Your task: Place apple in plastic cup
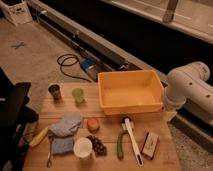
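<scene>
The apple (93,124), small, round and orange-red, lies on the wooden table (107,119) near its middle. The plastic cup (78,95), a light green tumbler, stands upright toward the table's back left, a short way behind and left of the apple. A thick white arm segment (190,91) shows, at the right edge beside the table. The gripper itself is in view, just right of the yellow bin, and nothing is touching the apple or the cup.
A dark brown cup (55,91) stands left of the green one. A large yellow bin (131,91) fills the back right. In front lie blue cloths (66,125), a white cup (83,148), grapes (98,145), a green vegetable (120,146), a white brush (131,142) and a small box (149,144).
</scene>
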{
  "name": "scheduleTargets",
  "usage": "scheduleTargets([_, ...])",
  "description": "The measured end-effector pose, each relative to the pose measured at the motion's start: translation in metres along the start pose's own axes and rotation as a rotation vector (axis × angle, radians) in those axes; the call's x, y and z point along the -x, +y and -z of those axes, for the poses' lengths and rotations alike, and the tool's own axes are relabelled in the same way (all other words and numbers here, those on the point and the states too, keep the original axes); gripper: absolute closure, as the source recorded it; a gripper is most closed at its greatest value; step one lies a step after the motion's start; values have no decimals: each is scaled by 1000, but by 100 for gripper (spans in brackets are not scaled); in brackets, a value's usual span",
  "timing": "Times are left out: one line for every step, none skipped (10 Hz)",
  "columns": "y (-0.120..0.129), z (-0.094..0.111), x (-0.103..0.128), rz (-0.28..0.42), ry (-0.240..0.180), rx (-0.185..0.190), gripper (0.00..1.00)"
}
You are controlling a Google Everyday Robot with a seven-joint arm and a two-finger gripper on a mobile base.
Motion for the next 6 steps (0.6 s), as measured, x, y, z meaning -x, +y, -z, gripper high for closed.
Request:
scheduleTargets([0,0,0,0,0,0,35])
scheduleTargets([0,0,0,-1,3,-2,35])
scheduleTargets([-3,2,2,2,-2,-19,35])
scheduleTargets([-11,6,10,12,-12,-50,35])
scheduleTargets([-20,10,29,32,-32,-78,35])
scheduleTargets([-25,14,45,53,-47,-93,35])
